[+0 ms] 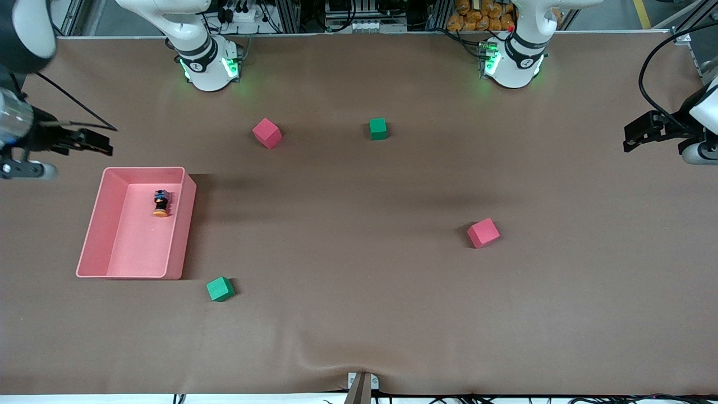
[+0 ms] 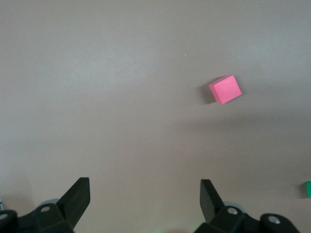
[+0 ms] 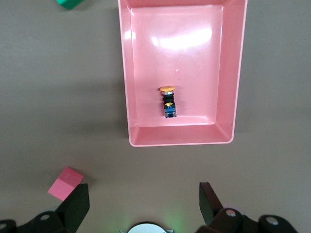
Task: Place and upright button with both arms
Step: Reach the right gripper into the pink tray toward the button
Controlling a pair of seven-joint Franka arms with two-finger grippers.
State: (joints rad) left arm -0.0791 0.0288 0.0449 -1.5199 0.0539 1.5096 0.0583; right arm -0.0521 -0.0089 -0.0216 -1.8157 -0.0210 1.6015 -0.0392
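Button (image 1: 161,203) lying on its side in the pink tray (image 1: 92,224), orange cap toward the front camera, not yet gripped; right gripper (image 1: 84,141) hangs just beside the tray, left gripper (image 1: 645,132) waits at the table's other end, both with fingers apart.

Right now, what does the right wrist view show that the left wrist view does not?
Only the right wrist view shows the pink plastic tray, with the small orange-capped push-button lying on its side in it. Only the left wrist view shows the open left gripper over the brown table. Each shows a pink foam cube, a green foam cube's edge and open fingers; the right gripper is open.
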